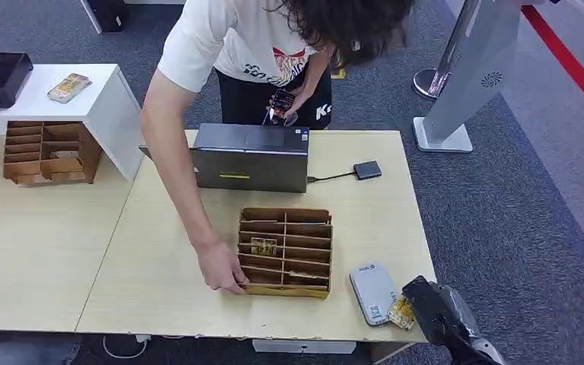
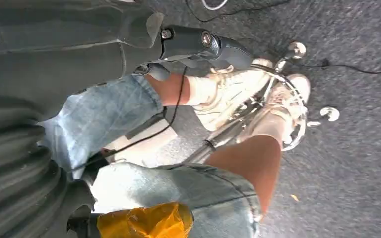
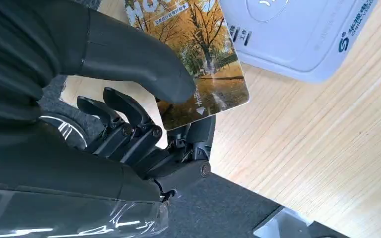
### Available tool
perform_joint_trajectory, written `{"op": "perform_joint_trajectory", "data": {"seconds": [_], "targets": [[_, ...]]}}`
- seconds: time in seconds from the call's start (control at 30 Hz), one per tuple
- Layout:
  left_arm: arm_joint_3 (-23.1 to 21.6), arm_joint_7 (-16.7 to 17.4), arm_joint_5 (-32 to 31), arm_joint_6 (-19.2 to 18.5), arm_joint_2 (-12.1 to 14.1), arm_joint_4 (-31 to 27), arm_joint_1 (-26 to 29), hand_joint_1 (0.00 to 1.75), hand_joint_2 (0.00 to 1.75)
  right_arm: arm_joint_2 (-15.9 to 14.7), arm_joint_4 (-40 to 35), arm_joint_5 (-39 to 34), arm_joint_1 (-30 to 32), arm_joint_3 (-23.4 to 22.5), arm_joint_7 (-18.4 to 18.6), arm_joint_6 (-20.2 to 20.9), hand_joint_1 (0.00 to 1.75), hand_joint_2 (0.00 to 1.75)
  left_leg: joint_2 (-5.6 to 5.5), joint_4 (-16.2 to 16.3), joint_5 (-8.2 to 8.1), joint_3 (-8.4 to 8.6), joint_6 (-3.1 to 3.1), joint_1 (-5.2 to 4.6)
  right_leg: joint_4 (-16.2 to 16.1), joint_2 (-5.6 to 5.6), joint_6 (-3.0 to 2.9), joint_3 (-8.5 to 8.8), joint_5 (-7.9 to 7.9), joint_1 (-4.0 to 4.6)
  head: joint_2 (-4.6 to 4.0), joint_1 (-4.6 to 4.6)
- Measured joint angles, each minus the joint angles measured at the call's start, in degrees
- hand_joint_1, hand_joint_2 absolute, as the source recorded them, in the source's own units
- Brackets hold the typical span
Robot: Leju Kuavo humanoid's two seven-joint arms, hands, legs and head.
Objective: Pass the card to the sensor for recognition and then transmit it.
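Note:
My right hand (image 1: 435,304) pinches a card (image 1: 401,312) printed with yellow autumn trees, just above the table's near right corner. In the right wrist view the thumb (image 3: 144,64) presses on the card (image 3: 203,59), and a finger sits beneath it. The card's far end lies beside the white card sensor (image 1: 372,293), reaching toward the sensor (image 3: 297,34) at its edge. My left hand (image 2: 198,44) hangs low beside a seated person's legs, its fingers open and nothing held.
A person leans over the table, one hand (image 1: 220,266) on a wooden slotted card rack (image 1: 285,251). Behind it stand a dark grey laptop (image 1: 251,157) and a small black adapter (image 1: 366,169). A second rack (image 1: 46,152) sits at far left.

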Motion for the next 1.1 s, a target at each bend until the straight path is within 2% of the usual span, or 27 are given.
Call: {"op": "perform_joint_trajectory", "data": {"seconds": [0.13,0.23,0.27,0.3,0.37,0.4,0.43,0.5,0.57,0.67,0.87,1.1], "targets": [[0.0,0.0,0.3,0.0,0.0,0.0,0.0,0.0,1.75,0.0,0.0,0.0,-0.1,0.0,0.0,0.1,1.75,1.75,0.0,0.0,0.0,0.0,0.0,0.0,0.0,0.0,0.0,0.0,0.0,0.0,0.02,0.0],[0.0,-0.7,2.8,0.0,0.0,0.0,0.0,0.0,1.75,0.5,0.0,0.0,-1.7,0.2,-0.2,1.3,1.75,1.75,0.02,0.0,0.01,0.05,0.0,0.0,0.0,0.01,-0.01,0.0,0.01,0.01,0.0,0.0],[0.0,7.3,1.5,-0.3,-2.7,-0.1,-0.5,0.0,1.75,0.6,-0.2,-0.7,-1.5,-0.1,-0.4,1.2,1.75,1.75,-0.03,0.0,0.02,0.07,0.02,-0.07,0.0,-0.05,0.0,0.01,0.01,-0.04,0.0,-0.04],[0.0,9.6,1.3,-0.3,-4.1,-0.2,-0.8,0.0,1.75,0.5,-0.4,-1.0,-1.0,-0.4,-0.9,1.3,1.75,1.75,-0.06,0.0,0.01,0.03,0.03,-0.09,0.0,-0.09,0.0,0.03,0.01,-0.07,0.0,0.0],[0.0,6.8,3.5,-0.2,-4.6,-1.1,-1.0,0.0,1.75,0.5,-0.8,-1.3,-0.7,-1.1,-2.0,2.6,1.75,1.75,-0.04,0.0,0.01,-0.03,0.03,-0.04,0.0,-0.07,0.0,0.07,0.01,-0.04,0.0,-0.02],[0.0,3.1,5.1,1.4,-3.8,-1.9,-0.9,0.0,1.75,0.6,-0.9,-1.4,-0.9,-1.1,-2.2,3.3,1.75,1.75,0.03,0.0,-0.01,-0.02,-0.01,0.03,0.0,0.02,-0.04,0.09,0.04,0.0,0.0,0.09],[0.0,1.2,5.9,3.4,-3.1,-2.1,-0.5,0.0,1.75,0.7,-1.0,-1.4,-1.2,-1.1,-2.1,3.5,1.75,1.75,0.13,0.0,-0.02,0.01,-0.02,0.1,0.0,0.11,-0.09,0.09,0.07,0.08,0.02,0.07],[0.0,-0.9,7.3,10.1,-1.0,-1.5,-0.1,0.0,1.75,1.0,-0.9,-1.9,-2.2,-0.9,-2.1,3.9,1.75,1.75,0.15,0.0,-0.03,0.04,-0.04,0.05,0.0,0.16,-0.11,0.01,0.08,0.11,0.0,0.04],[0.0,-1.1,8.0,12.0,0.0,-0.6,0.1,0.0,1.75,1.2,-0.6,-2.4,-3.4,-0.6,-2.1,4.2,1.75,1.75,0.11,0.0,-0.02,0.07,-0.06,0.03,0.0,0.09,-0.12,-0.01,0.06,0.04,0.0,0.0],[0.0,-0.7,9.0,11.7,0.2,0.7,0.1,0.0,1.75,1.6,0.2,-2.7,-5.6,0.2,-2.1,4.5,1.75,1.75,0.05,0.0,0.08,0.05,-0.15,0.05,0.1,0.03,-0.16,-0.03,0.04,0.05,0.0,-0.02],[0.0,1.2,9.9,11.9,-1.1,2.0,-0.3,0.0,1.75,2.5,2.9,-2.6,-9.2,2.0,-1.7,5.2,1.75,1.75,0.05,0.0,0.09,0.03,-0.15,0.03,0.1,0.02,-0.18,-0.01,0.05,0.05,0.0,0.0],[0.0,1.2,10.7,11.9,-1.6,3.0,-0.6,0.0,1.75,3.3,5.4,-2.4,-11.0,3.4,-1.6,5.4,1.75,1.75,0.01,0.0,0.09,0.02,-0.15,0.04,0.1,-0.01,-0.19,-0.01,0.04,0.04,0.0,0.0]]}}
